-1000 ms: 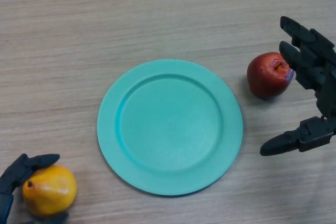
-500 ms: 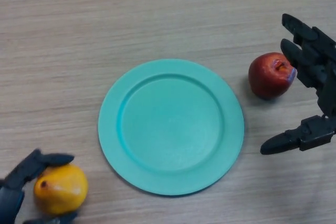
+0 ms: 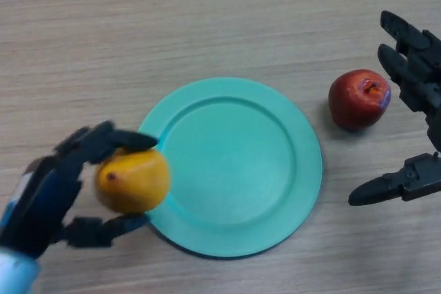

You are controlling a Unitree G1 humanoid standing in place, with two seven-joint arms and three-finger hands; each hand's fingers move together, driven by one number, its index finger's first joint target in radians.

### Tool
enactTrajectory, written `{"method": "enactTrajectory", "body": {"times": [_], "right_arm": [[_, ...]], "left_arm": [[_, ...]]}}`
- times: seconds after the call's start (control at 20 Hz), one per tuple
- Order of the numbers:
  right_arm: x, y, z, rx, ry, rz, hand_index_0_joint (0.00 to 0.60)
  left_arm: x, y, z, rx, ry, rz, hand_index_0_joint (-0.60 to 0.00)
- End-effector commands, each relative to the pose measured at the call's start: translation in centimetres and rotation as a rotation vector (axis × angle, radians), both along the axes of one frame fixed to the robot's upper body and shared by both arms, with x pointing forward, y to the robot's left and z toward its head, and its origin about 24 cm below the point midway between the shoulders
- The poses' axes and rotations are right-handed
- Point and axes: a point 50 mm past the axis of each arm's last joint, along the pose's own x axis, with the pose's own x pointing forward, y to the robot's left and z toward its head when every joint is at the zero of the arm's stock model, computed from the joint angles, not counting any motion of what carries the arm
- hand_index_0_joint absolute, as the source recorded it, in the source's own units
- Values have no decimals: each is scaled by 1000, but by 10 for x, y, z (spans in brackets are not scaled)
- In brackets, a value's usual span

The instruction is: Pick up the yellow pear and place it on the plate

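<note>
My left hand (image 3: pixel 48 194) has its fingers (image 3: pixel 110 141) curled over the top of the yellow pear (image 3: pixel 132 180) and my thumb hooked beneath it, so the fruit is pinched between them. The pear is at the plate's 9 o'clock edge, overlapping the rim there; it does not touch the rim but hangs well above it. Its dark stem end faces toward 8 o'clock, into my palm.

The teal plate (image 3: pixel 241 163) lies flat on the wooden bench (image 3: pixel 207 18), near the middle of my view, with nothing resting in its well.

Off at the plate's 2 o'clock, apart from its rim, a red apple (image 3: pixel 359 98) sits on the bench. My right hand (image 3: pixel 413 80) is at 3 o'clock of the apple, spread wide and holding nothing: the fingers reach out straight just beside the apple, one tip close to its skin, while the thumb points toward 9 o'clock lower down, near the plate's 4 o'clock side.
</note>
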Motion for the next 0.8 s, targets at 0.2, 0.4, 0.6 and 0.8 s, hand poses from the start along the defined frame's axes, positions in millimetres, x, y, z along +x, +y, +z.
{"method": "enactTrajectory", "body": {"times": [0.2,0.4,0.6,0.8], "right_arm": [[-17,-13,36,-10,-221,-47,0],[-24,-15,40,-14,-212,-53,0],[-29,-21,45,-1,-240,-77,0],[-33,-24,44,-5,-230,-85,0]], "left_arm": [[24,-21,10,56,-148,-63,-600],[47,-30,0,66,-130,-52,-600],[59,-40,2,-70,-23,-91,-600],[72,-44,3,-81,71,-35,-600]]}}
